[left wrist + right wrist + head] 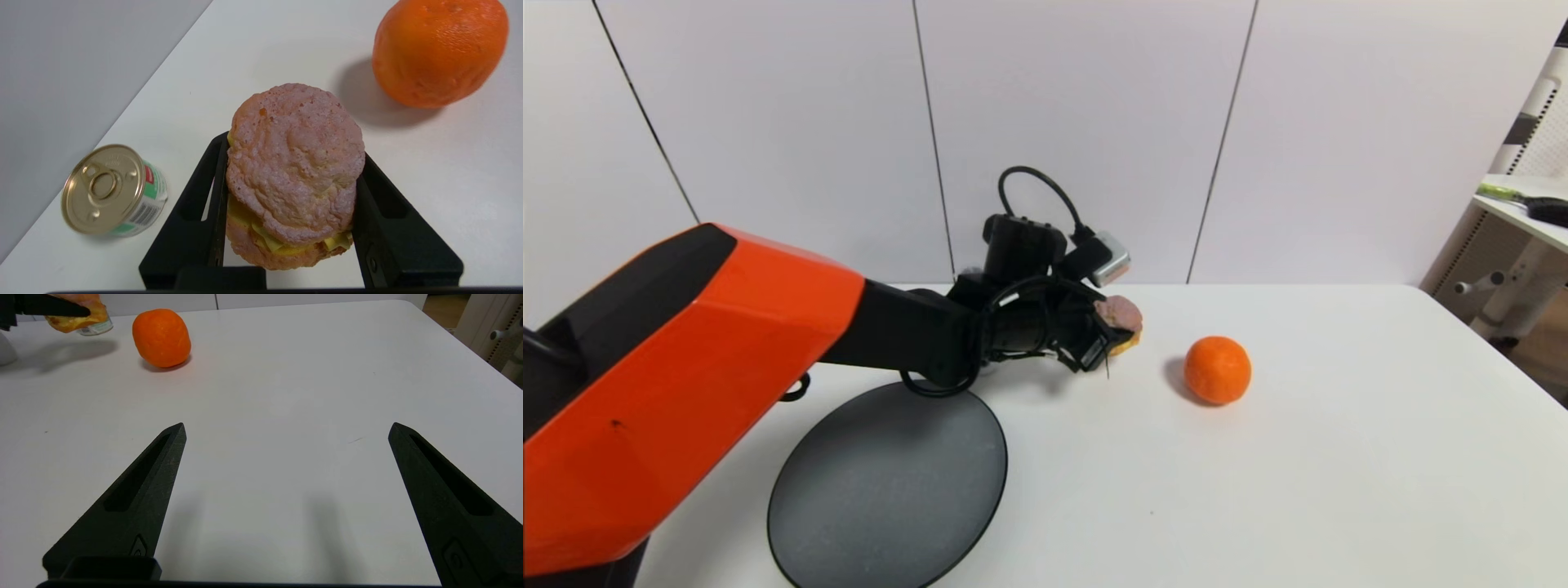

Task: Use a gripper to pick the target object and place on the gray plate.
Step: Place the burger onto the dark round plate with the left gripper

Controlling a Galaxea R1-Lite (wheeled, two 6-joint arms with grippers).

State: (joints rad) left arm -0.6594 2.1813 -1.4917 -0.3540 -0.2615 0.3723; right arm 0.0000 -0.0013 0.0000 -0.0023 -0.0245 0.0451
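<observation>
Left pincer [1112, 339] clamped on bun [292, 171] at frame centre, seemingly lifted off counter [1298, 457]; gray plate [890, 490] lower-left still empty, placing remains.

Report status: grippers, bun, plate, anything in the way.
Left gripper shut on bun, raised off table. Right gripper open, idle above table. Gray plate bare, nearer the robot. Orange and can flank the bun, off-path.

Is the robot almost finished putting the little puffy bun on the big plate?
About halfway. Done: the left gripper has its jaws shut on the bun. In hand: the bun sits between the can and the orange, off the gray plate. Left: carry it over the bare plate and let go. The right gripper waits open.
</observation>
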